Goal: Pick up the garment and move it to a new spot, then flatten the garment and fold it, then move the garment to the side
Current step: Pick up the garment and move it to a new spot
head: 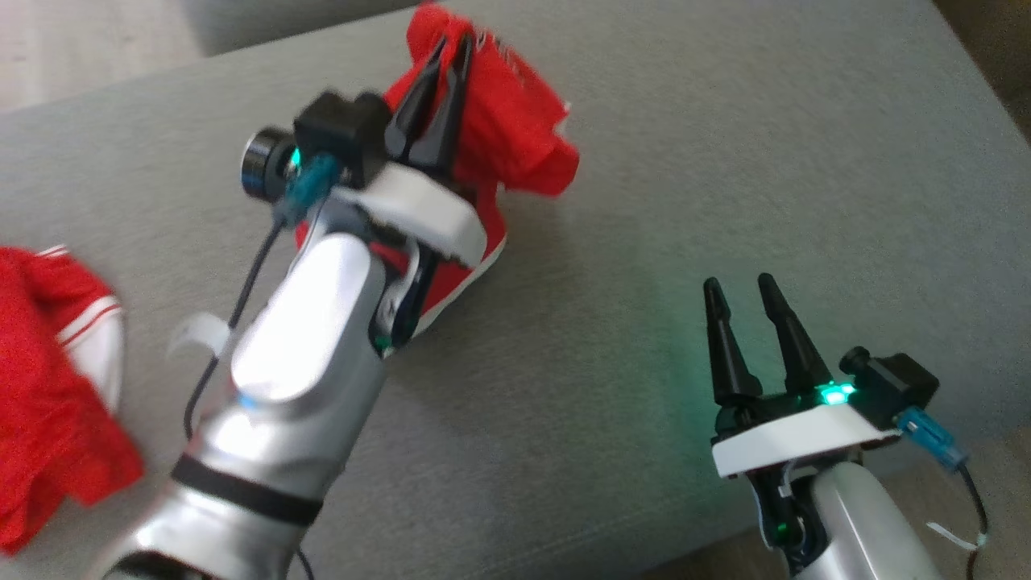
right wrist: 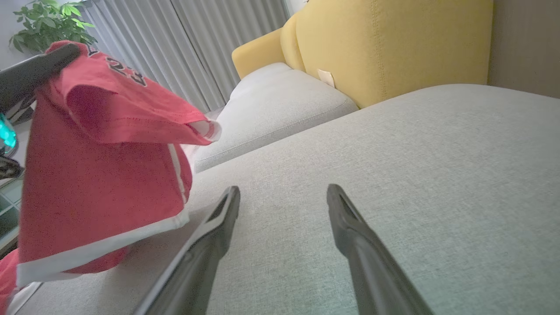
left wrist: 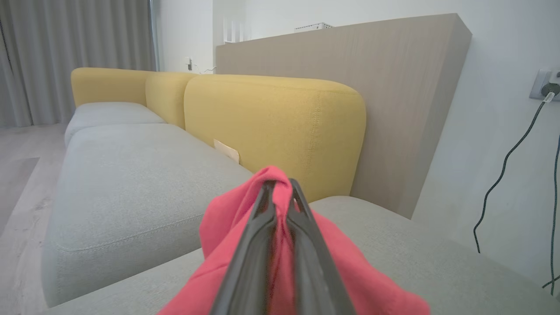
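**Over a grey sofa seat [head: 725,161], a red garment [head: 515,137] hangs from the robot's left gripper [head: 453,40].**
The broad cushion lies bare in the middle, seemingly room to spread cloth flat. The garment dangles at the far left of centre with its white-trimmed hem low, pinched at a bunched top fold by fingers pressed together, probably so it drapes free for carrying. The right gripper [head: 738,282] hovers near right, fingers spread, holding nothing. A second red cloth [head: 48,387] lies near left.
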You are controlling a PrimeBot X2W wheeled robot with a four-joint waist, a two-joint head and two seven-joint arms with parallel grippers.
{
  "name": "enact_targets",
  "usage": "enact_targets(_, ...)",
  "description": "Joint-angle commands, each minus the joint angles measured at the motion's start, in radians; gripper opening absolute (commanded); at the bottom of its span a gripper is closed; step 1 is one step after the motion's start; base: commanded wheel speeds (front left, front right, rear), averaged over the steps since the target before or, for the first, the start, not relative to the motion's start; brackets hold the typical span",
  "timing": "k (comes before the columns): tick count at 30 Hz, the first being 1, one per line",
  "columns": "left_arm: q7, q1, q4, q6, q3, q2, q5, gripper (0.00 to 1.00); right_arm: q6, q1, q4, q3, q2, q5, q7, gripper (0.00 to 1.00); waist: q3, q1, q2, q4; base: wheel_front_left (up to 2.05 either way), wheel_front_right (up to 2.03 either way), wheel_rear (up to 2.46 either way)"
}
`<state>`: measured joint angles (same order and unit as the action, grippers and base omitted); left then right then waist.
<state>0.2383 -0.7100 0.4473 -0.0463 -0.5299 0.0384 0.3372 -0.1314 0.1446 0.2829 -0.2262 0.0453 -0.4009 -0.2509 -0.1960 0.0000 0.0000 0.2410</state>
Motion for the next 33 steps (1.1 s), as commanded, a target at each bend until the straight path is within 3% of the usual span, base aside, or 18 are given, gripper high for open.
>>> enact_targets(1, 0.012, -0.082, -0.007, -0.026, 0.012, 0.012, 0.025, 0.00, 0.001, 0.033, -0.034, -0.033, 0.005, -0.008, -0.011, 1.00, -0.033, 0.0000, 0.0000, 0.058, 0.00, 0.00, 0.00)
enact_targets(2, 0.015, -0.096, 0.014, -0.038, 0.000, 0.012, 0.038, 0.00, 0.001, 0.034, -0.035, -0.036, 0.005, -0.010, -0.011, 1.00, -0.034, 0.0000, 0.0000, 0.066, 0.00, 0.00, 0.00)
enact_targets(3, 0.017, -0.108, 0.037, -0.050, -0.009, 0.012, 0.051, 0.06, 0.001, 0.034, -0.035, -0.039, 0.005, -0.012, -0.011, 1.00, -0.034, 0.0000, 0.0000, 0.073, 0.00, 0.00, 0.00)
enact_targets(4, 0.018, -0.118, 0.067, -0.061, -0.021, 0.012, 0.057, 0.79, 0.001, 0.034, -0.035, -0.041, 0.005, -0.013, -0.011, 1.00, -0.033, 0.0000, 0.0000, 0.078, 0.00, 0.00, 0.00)
enact_targets(5, 0.019, -0.127, 0.097, -0.064, -0.035, 0.012, 0.064, 1.00, 0.001, 0.033, -0.035, -0.042, 0.005, -0.014, -0.011, 1.00, -0.032, 0.0000, 0.0000, 0.080, 0.00, 0.00, 0.00)
enact_targets(10, 0.023, -0.149, 0.161, -0.086, -0.056, 0.012, 0.082, 1.00, 0.001, 0.028, -0.036, -0.029, 0.005, -0.014, -0.011, 1.00, -0.024, 0.0000, 0.0000, 0.067, 0.00, 0.00, 0.00)
enact_targets(18, 0.023, -0.056, 0.052, -0.087, 0.041, 0.030, 0.039, 1.00, 0.001, 0.011, -0.034, 0.010, 0.005, 0.011, -0.011, 1.00, 0.009, 0.0000, 0.0000, -0.039, 0.00, 0.00, 0.00)
enact_targets(26, 0.023, 0.194, -0.143, -0.050, 0.175, 0.084, -0.027, 1.00, 0.001, -0.022, -0.023, 0.066, 0.005, 0.055, -0.011, 1.00, 0.075, 0.0000, 0.0000, -0.161, 0.00, 0.00, 0.00)
enact_targets(33, 0.023, 0.484, -0.322, -0.012, 0.274, 0.061, -0.078, 1.00, 0.001, -0.063, -0.014, 0.110, 0.005, 0.071, -0.011, 1.00, 0.131, 0.0000, 0.0000, -0.231, 0.00, 0.00, 0.00)
